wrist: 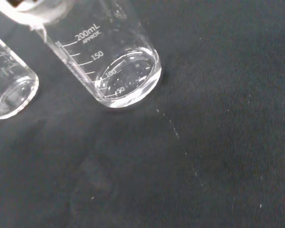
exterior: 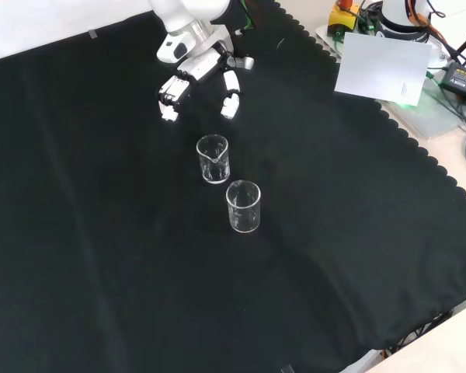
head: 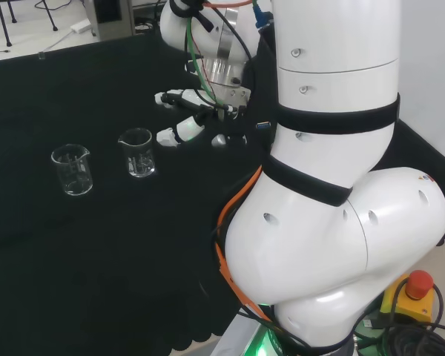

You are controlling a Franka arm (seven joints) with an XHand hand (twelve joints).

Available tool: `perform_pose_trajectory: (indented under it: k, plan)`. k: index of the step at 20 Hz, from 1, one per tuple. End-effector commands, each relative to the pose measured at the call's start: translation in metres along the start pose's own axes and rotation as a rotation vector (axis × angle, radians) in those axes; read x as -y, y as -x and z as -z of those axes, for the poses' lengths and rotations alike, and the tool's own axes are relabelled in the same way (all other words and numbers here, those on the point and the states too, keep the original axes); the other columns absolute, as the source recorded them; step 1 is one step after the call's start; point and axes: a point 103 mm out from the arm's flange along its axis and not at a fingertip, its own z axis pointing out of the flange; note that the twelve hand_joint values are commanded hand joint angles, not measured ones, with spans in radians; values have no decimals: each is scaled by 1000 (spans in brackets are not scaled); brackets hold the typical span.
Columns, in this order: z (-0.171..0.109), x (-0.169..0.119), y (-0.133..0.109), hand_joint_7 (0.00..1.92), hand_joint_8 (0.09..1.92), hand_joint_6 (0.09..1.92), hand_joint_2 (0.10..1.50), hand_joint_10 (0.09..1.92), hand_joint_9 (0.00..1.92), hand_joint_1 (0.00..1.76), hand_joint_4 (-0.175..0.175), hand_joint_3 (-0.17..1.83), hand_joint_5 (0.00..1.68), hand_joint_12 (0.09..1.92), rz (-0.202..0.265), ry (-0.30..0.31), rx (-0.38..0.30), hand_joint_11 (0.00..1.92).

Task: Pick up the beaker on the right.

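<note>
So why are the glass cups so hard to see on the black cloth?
Head view: the two beakers are clear, so the dark cloth shows through, only rims and edges catching light. Wrist view: the near beaker looks huge, its base shining, with a blurred white part of the hand.

We are seeing two beakers [exterior: 213, 158] [exterior: 243, 206] of clear, glossy glass. The cloth [exterior: 101, 233] covering the counter is looking matt black, while the arm's white links [head: 334, 222] are shining like smooth plastic.
</note>
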Motion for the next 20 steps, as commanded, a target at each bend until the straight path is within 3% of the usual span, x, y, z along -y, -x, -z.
perform_pose_trajectory:
  k: [1,16,20]
  plan:
    - [-16,-9,1,98,556,87,551,675,175,738,-32,590,166,981,19,-8,-6,0]
    - [-48,-25,-6,144,561,87,536,683,233,753,-30,595,178,1034,180,14,-213,0]
    - [-58,-29,-7,164,563,87,530,679,250,764,-30,598,182,1053,192,21,-267,0]
